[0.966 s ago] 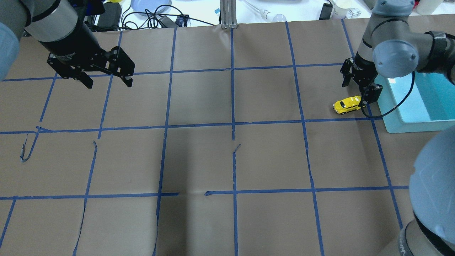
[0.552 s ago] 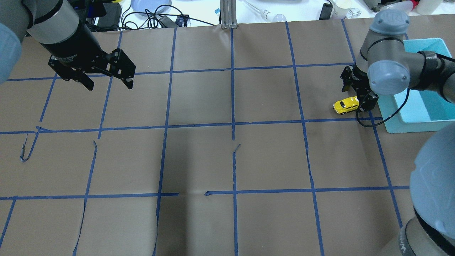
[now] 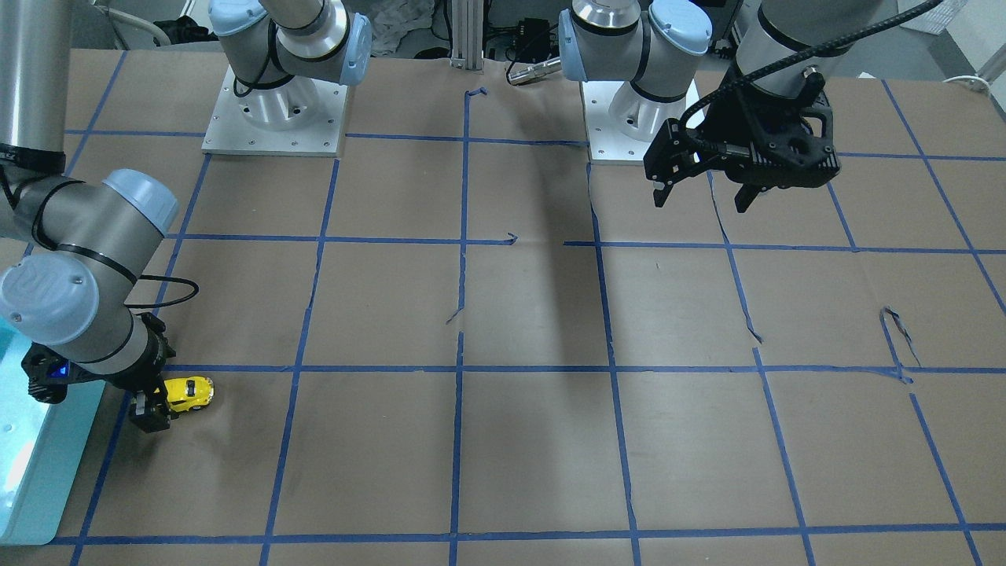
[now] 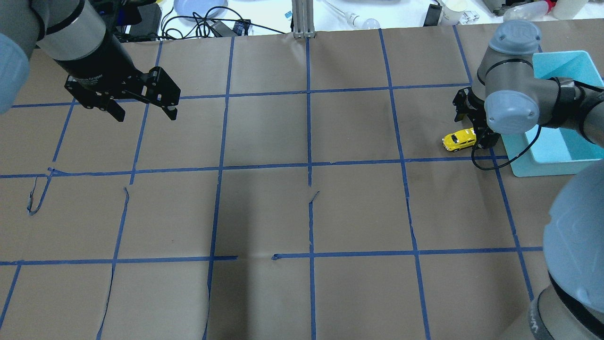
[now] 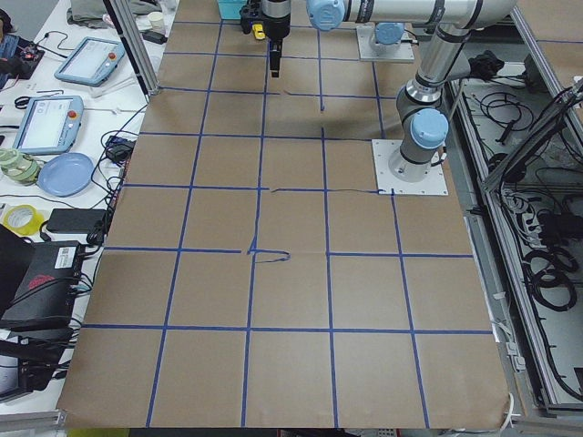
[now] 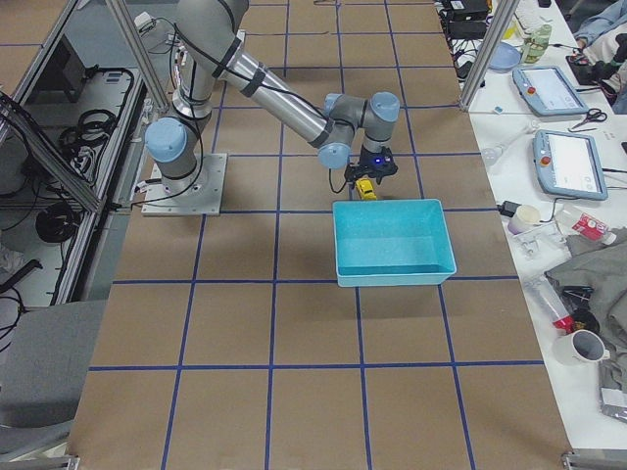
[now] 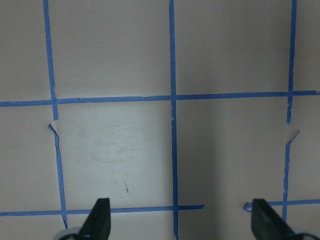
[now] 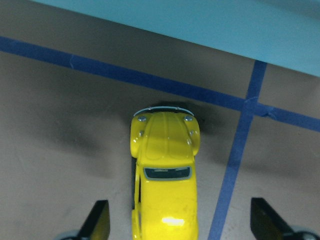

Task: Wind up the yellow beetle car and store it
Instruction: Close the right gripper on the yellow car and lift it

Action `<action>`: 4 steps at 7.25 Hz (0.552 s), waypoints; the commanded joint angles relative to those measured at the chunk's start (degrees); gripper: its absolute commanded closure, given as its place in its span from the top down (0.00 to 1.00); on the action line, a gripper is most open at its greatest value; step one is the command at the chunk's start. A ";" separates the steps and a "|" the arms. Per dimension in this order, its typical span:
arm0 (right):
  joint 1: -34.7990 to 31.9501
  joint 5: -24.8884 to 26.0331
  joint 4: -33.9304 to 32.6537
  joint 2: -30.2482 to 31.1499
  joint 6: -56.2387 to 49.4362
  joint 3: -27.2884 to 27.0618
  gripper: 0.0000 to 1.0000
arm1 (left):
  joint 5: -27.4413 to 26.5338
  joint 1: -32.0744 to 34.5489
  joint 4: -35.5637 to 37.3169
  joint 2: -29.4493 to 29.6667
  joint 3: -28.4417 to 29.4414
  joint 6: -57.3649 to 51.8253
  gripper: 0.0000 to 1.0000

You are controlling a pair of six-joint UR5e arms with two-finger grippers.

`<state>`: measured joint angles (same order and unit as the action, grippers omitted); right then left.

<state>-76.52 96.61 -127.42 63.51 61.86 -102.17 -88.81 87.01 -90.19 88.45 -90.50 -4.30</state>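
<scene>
- Overhead exterior view, near right corner: the right arm [image 4: 512, 106] shows a big pale-blue joint close up. Farther along, its wrist bends down beside the left wall of the turquoise bin [image 4: 547, 167] and aims the right claw [image 4: 474, 131] straight at the worktop [image 4: 330, 212].
- That claw is spread wide and grips nothing. From its wrist camera, its two fingertips [image 8: 100, 220] flank the yellow beetle car [image 8: 165, 185], with a clear gap on each side.
- The car stands on its wheels on the brown paper just left of the bin, apart from it, nose toward the bin wall. A blue tape line [image 8: 150, 82] runs between nose and wall.
- Farther back on the left, the left arm [image 4: 80, 42] slants in from the corner and holds the left claw [image 4: 145, 114] above bare paper, tips down, fingers splayed wide with nothing between them.
- Pale lettering [image 4: 92, 77] on the left arm's black wrist is too small to read.
- Beyond the far edge lie cables [image 4: 203, 23] and a blue plate [image 4: 198, 7].
</scene>
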 commanded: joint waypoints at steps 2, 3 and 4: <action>-0.03 1.65 -6.48 -0.76 -0.59 -2.06 0.86 | -3.38 0.00 0.01 0.05 -0.02 0.08 1.00; 0.06 1.47 -6.61 -0.76 -1.47 -2.07 0.78 | -3.30 0.00 0.10 0.05 -0.02 0.08 1.00; 0.06 1.12 -6.52 -0.67 -1.56 -2.07 0.71 | -3.30 0.00 0.01 0.05 -0.02 0.08 1.00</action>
<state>-76.51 97.98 -133.49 62.81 60.69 -104.15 -92.01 87.01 -90.14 88.48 -90.53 -4.23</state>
